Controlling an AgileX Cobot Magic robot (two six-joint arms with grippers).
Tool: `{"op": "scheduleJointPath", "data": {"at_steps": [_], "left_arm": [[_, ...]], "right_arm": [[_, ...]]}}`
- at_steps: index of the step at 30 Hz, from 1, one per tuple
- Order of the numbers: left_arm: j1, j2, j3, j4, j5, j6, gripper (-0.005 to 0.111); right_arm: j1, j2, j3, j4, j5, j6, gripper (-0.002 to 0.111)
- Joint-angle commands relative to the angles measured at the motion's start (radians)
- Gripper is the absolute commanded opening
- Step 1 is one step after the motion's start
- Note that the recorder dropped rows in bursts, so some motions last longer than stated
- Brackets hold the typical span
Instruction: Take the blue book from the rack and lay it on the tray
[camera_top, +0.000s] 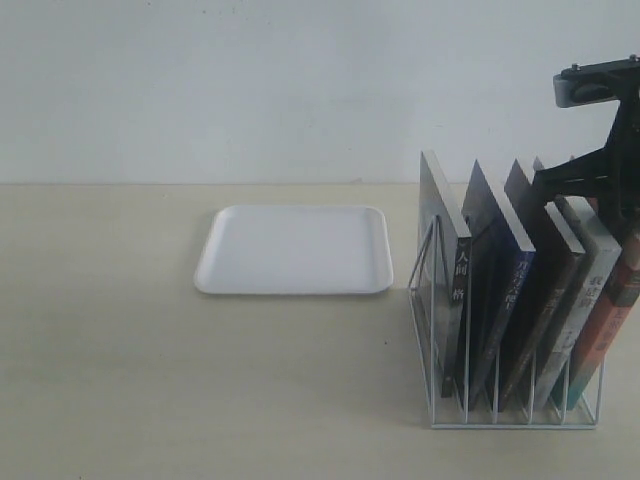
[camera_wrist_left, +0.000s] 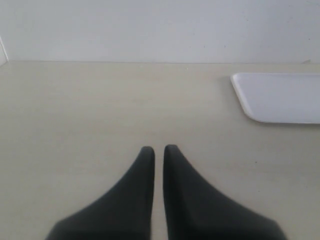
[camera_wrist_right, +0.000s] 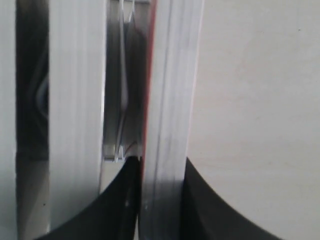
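1. Nearest to you, at 4 o'clock in the outside view, the rack (camera_top: 515, 424) stands on the table (camera_top: 150, 380). Five books lean in its slots.
2. Count from the rack's 9 o'clock end. First comes the grey-black book (camera_top: 458, 300). Its spine has white characters, and the top two look like 人间.
3. The blue book (camera_top: 512, 290) is second, in the next slot. It sits in the rack, and no gripper touches it. The white characters on its blue spine are too small to read.
4. The red-orange book (camera_top: 612, 325) is last, at the 3 o'clock end. You cannot read its spine.
5. Your right gripper (camera_wrist_right: 160, 165) hangs at 2 o'clock, over that end. In its wrist view the fingers (camera_wrist_right: 117, 200) press on both sides of the red-orange book's white page edges. They are only as far apart as the book is thick.
6. Farther back, toward 9 o'clock from the rack, the tray (camera_top: 295, 250) lies flat on the table, apart from the rack.
7. Your left gripper (camera_wrist_left: 159, 148) shows only in its own wrist view. Its fingers almost touch, with a thin gap, and hold nothing. A corner of the tray lies farther off.
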Motion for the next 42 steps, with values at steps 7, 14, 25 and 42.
{"op": "scheduleJointPath", "data": {"at_steps": [7,14,25,42], "left_arm": [[-0.008,-0.002,0.004,0.002,-0.006,0.002,0.006],[-0.008,-0.002,0.004,0.002,-0.006,0.002,0.006],[-0.008,-0.002,0.004,0.002,-0.006,0.002,0.006],[-0.008,-0.002,0.004,0.002,-0.006,0.002,0.006]], "right_arm": [[-0.006,-0.096,0.001,-0.05,-0.004,0.002,0.0],[-0.006,-0.212,0.001,-0.074,-0.038,0.004,0.0],[-0.006,-0.229,0.001,-0.063,-0.031,0.01,0.0],[-0.006,-0.229,0.001,-0.062,-0.026,0.01,0.0]]}}
